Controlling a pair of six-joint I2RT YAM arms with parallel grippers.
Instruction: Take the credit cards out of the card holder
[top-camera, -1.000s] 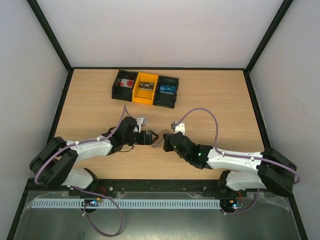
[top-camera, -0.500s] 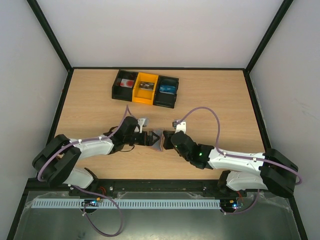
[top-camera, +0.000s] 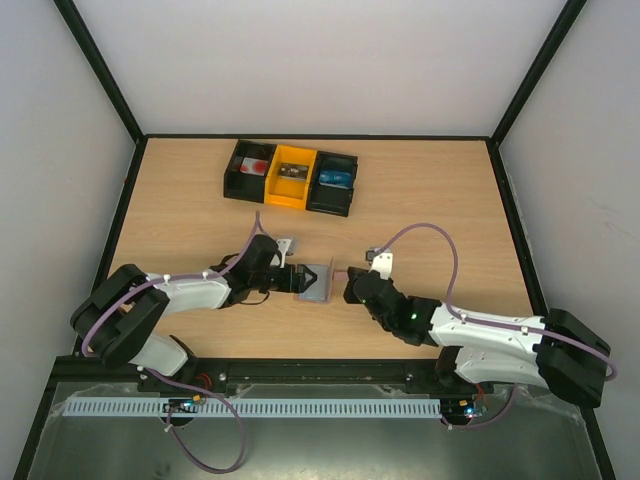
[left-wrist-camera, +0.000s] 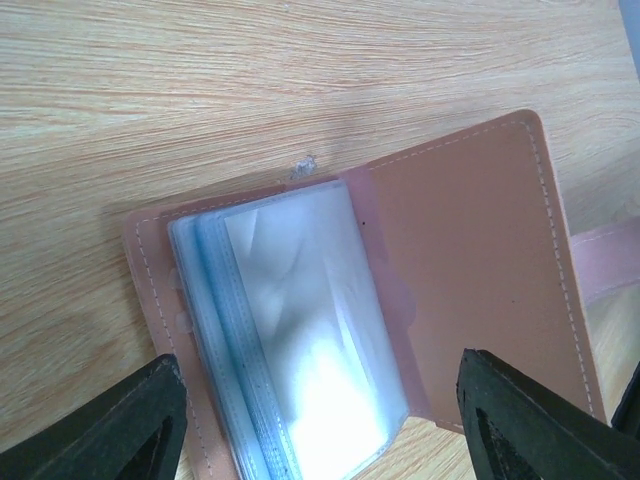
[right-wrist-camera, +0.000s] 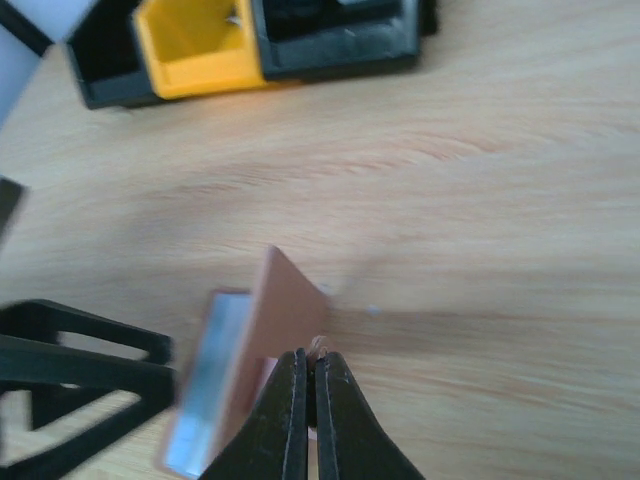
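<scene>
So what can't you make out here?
Credit cards: left wrist view, glare on the card holder's clear sleeves hides whether any are inside.
Bins: top view, contents too small to tell.
Strap: left wrist view, end cut off by the right edge.

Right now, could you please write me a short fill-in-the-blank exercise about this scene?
1. The card holder lies ___, its clear sleeves showing.
2. The right gripper has its jaws ___ at the holder's edge.
3. Of the three bins, ___ are black.
Missing words: open; shut; two.
</scene>
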